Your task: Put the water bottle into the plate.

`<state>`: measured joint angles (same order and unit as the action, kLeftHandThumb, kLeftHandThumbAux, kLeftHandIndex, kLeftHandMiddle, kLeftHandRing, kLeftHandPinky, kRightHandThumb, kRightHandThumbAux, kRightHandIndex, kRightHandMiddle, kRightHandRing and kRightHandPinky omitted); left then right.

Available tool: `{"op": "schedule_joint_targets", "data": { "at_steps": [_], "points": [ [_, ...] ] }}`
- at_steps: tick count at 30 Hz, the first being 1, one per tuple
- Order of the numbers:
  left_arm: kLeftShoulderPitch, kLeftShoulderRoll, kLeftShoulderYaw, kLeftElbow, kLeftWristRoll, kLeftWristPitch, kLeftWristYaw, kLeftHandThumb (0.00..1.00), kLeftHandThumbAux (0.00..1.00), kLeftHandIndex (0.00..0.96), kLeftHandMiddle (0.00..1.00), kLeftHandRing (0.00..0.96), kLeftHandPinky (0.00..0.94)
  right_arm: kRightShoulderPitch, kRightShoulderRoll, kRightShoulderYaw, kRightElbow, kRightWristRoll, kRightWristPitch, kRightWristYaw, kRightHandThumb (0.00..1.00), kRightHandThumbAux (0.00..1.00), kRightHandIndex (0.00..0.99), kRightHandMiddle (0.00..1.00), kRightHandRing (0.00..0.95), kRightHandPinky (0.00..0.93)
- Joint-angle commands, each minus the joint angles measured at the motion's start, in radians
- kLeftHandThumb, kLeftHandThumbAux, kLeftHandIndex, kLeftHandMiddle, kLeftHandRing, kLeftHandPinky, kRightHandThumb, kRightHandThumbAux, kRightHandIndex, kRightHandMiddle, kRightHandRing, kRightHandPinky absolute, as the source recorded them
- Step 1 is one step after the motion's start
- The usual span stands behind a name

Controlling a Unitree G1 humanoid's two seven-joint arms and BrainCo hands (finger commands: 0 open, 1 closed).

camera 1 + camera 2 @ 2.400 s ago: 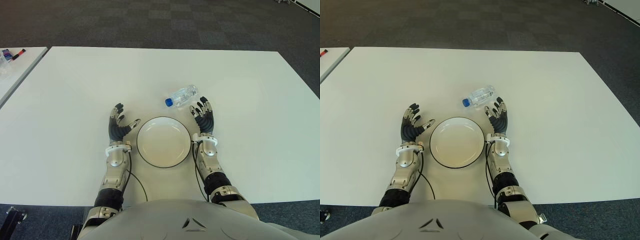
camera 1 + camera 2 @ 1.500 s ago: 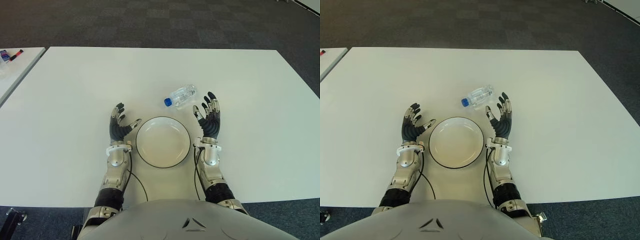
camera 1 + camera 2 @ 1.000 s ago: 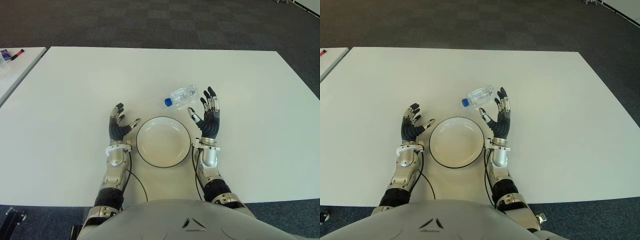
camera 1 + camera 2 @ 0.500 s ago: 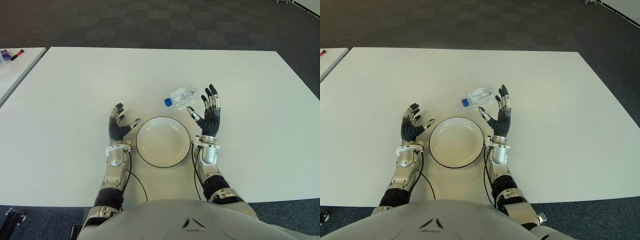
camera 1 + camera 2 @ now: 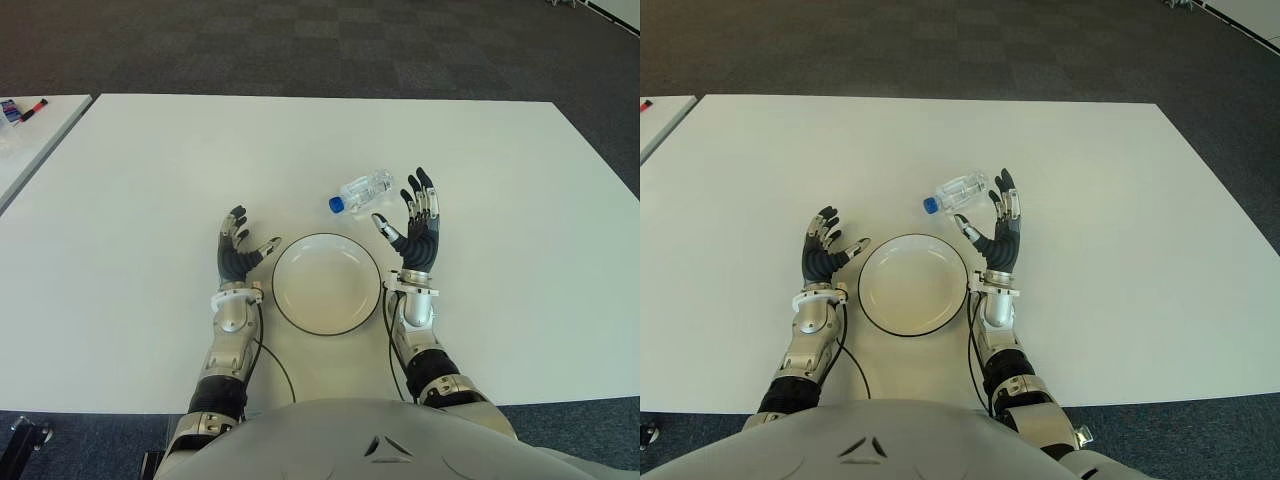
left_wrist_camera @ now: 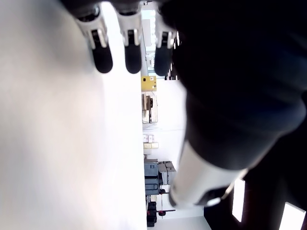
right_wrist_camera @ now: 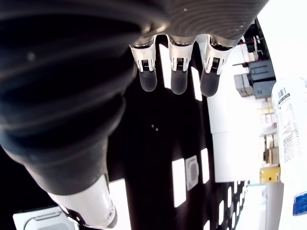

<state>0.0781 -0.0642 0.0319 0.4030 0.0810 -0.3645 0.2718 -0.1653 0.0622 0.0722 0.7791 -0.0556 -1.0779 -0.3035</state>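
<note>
1. The water bottle (image 5: pixel 364 191) lies on its side on the table (image 5: pixel 150 170), just past the plate (image 5: pixel 326 284).
2. The right hand (image 5: pixel 415 228) is beside the bottle, fingers spread, holding nothing.
3. It should wrap around the bottle's middle and squeeze gently, because the bottle could roll.
4. The left hand (image 5: pixel 238 255) shows left of the plate, fingers loose.

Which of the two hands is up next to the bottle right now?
The right hand, open beside the water bottle; the left hand shows left of the plate.
</note>
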Motion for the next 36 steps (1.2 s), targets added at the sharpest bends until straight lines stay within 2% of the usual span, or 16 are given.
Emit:
{"op": "schedule_joint_targets", "data": {
  "at_steps": [1, 3, 5, 8, 10, 15, 18, 22, 27, 32, 35, 36],
  "points": [
    [0.015, -0.005, -0.002, 0.028, 0.016, 0.018, 0.007, 0.000, 0.995, 0.153, 0.156, 0.139, 0.163, -0.025, 0.059, -0.031, 0.086, -0.046, 0.023, -0.054, 0.000, 0.885, 0.089, 0.067, 0.080, 0.129],
    [0.016, -0.004, -0.004, 0.029, 0.021, 0.017, 0.009, 0.000, 0.993, 0.154, 0.157, 0.139, 0.163, -0.048, 0.021, -0.037, 0.111, -0.093, 0.034, -0.087, 0.000, 0.893, 0.083, 0.063, 0.077, 0.125],
    [0.015, -0.004, -0.004, 0.031, 0.024, 0.018, 0.009, 0.000, 0.992, 0.155, 0.158, 0.139, 0.163, -0.053, -0.015, -0.028, 0.107, -0.203, 0.055, -0.170, 0.000, 0.901, 0.079, 0.061, 0.076, 0.125],
    [0.012, -0.004, -0.004, 0.035, 0.024, 0.024, 0.008, 0.000, 0.992, 0.156, 0.157, 0.138, 0.161, -0.058, -0.077, 0.006, 0.064, -0.420, 0.119, -0.347, 0.000, 0.909, 0.073, 0.060, 0.075, 0.131],
    [0.011, -0.005, -0.003, 0.036, 0.022, 0.028, 0.008, 0.000, 0.992, 0.156, 0.156, 0.136, 0.159, -0.067, -0.108, 0.023, 0.042, -0.509, 0.150, -0.428, 0.000, 0.915, 0.069, 0.063, 0.076, 0.134],
    [0.009, -0.009, -0.001, 0.038, 0.017, 0.029, 0.008, 0.000, 0.991, 0.155, 0.153, 0.134, 0.158, -0.082, -0.146, 0.058, 0.013, -0.642, 0.219, -0.570, 0.000, 0.929, 0.063, 0.068, 0.078, 0.131],
    [0.007, -0.012, 0.001, 0.041, 0.015, 0.031, 0.009, 0.000, 0.987, 0.155, 0.153, 0.134, 0.159, -0.098, -0.185, 0.091, 0.002, -0.727, 0.288, -0.652, 0.000, 0.932, 0.061, 0.071, 0.079, 0.128],
    [0.006, -0.013, 0.001, 0.043, 0.016, 0.032, 0.010, 0.000, 0.979, 0.153, 0.152, 0.135, 0.162, -0.110, -0.209, 0.124, 0.007, -0.760, 0.320, -0.706, 0.000, 0.932, 0.058, 0.073, 0.081, 0.126],
    [0.010, -0.011, -0.001, 0.044, 0.020, 0.024, 0.008, 0.000, 0.972, 0.147, 0.149, 0.136, 0.166, -0.113, -0.248, 0.158, 0.004, -0.760, 0.346, -0.696, 0.000, 0.936, 0.047, 0.073, 0.086, 0.145],
    [0.010, -0.010, -0.003, 0.046, 0.020, 0.022, 0.007, 0.000, 0.969, 0.144, 0.147, 0.136, 0.164, -0.117, -0.264, 0.180, 0.005, -0.744, 0.351, -0.697, 0.000, 0.939, 0.041, 0.070, 0.095, 0.171],
    [0.010, -0.009, -0.003, 0.048, 0.020, 0.020, 0.006, 0.000, 0.965, 0.143, 0.145, 0.135, 0.162, -0.121, -0.273, 0.187, 0.010, -0.735, 0.348, -0.693, 0.000, 0.938, 0.035, 0.059, 0.108, 0.197],
    [0.010, -0.009, -0.003, 0.048, 0.020, 0.019, 0.007, 0.000, 0.966, 0.144, 0.144, 0.134, 0.162, -0.122, -0.276, 0.190, 0.011, -0.731, 0.347, -0.692, 0.000, 0.938, 0.031, 0.055, 0.119, 0.239]
  ]
}}
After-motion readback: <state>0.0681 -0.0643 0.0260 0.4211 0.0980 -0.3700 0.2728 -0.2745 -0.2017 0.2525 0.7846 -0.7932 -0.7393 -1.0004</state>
